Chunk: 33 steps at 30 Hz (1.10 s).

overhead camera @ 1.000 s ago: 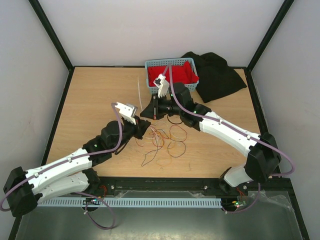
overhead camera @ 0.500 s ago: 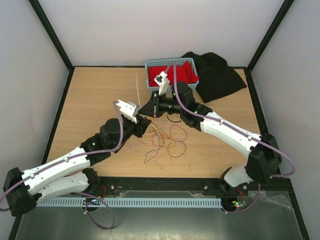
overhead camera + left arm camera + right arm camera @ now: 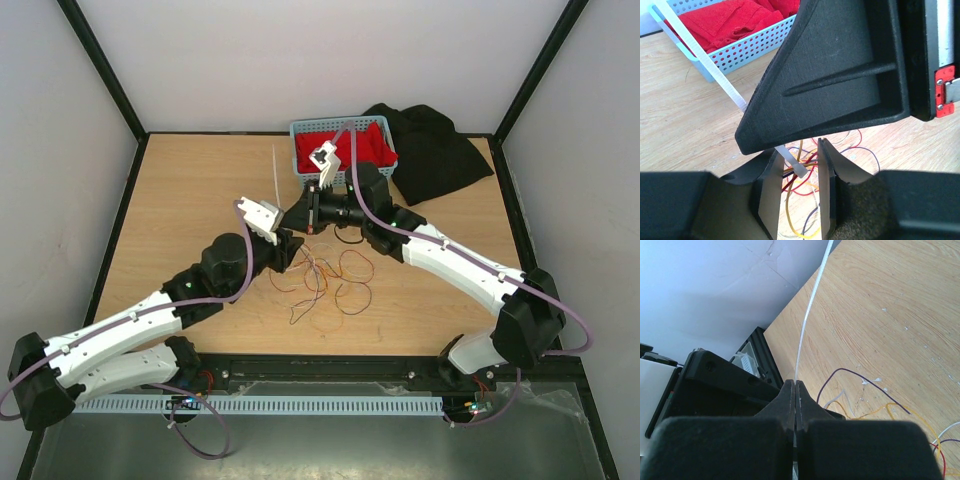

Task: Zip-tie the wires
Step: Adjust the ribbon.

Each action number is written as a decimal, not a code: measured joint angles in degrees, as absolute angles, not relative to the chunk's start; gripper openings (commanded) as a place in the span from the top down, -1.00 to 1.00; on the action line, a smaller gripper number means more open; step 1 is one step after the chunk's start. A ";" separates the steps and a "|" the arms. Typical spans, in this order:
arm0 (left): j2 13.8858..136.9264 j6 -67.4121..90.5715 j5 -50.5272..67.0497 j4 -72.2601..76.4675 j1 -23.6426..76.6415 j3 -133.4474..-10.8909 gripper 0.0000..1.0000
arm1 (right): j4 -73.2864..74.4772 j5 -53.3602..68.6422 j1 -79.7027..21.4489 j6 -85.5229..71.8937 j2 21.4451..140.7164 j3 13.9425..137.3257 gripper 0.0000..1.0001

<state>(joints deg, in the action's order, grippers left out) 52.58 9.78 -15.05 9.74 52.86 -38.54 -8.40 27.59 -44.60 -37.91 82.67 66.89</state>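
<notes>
Just twelve o'clock of the loose wires [image 3: 330,283] on the desk [image 3: 180,210], the left tool [image 3: 798,155] has spread open about the tip of the zip tie [image 3: 715,75], leaving it pinched only by the pressed-together right tool [image 3: 795,385], so wrapping seemingly remains undone.

The wooden tabletop [image 3: 180,200] is pale honey with fine streaky grain. At its centre the thin curly wires [image 3: 330,282] tangle in red, orange, yellow and dark purple-brown. The thin whitish plastic zip tie [image 3: 276,178] looks milk-white toward eleven o'clock. At twelve o'clock, a light blue plastic basket [image 3: 297,135] patterned with small square holes holds bright red cloth [image 3: 370,148]. At one o'clock lies plain black cloth [image 3: 435,150]. The left arm [image 3: 120,335] and right arm [image 3: 450,255] are white with black joints and lilac cables [image 3: 352,175]. The left pincer [image 3: 797,161] and right pincer [image 3: 795,390] are matte black.
</notes>
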 measured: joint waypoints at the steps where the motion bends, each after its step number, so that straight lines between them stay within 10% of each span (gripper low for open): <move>1: 52.49 9.61 -15.05 9.67 52.86 -38.61 0.38 | -8.47 27.59 -44.60 -37.91 82.67 66.89 1.00; 19: 49.95 8.49 -15.00 8.21 52.86 -40.05 0.17 | -9.13 26.89 -44.60 -37.47 82.67 66.89 1.00; 33: 49.89 8.54 -15.53 7.77 52.58 -40.10 0.54 | -9.13 26.52 -44.60 -37.26 82.67 66.89 1.00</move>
